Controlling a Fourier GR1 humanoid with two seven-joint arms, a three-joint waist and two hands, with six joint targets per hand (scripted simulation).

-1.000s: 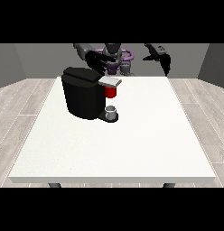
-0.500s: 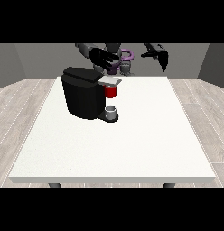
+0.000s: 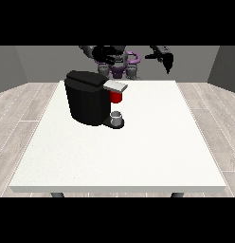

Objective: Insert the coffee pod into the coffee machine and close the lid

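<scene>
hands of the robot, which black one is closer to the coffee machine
The black hand at the view's left: it hovers just behind and above the black coffee machine. The black hand at the view's right hangs farther off to the side.

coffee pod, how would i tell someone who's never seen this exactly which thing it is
Start at the big black coffee machine on the white table. Under its grey lid, on the side facing the view's right, sits the coffee pod. It is inside the red holder there, directly above the small grey cup on the machine's base.
</scene>
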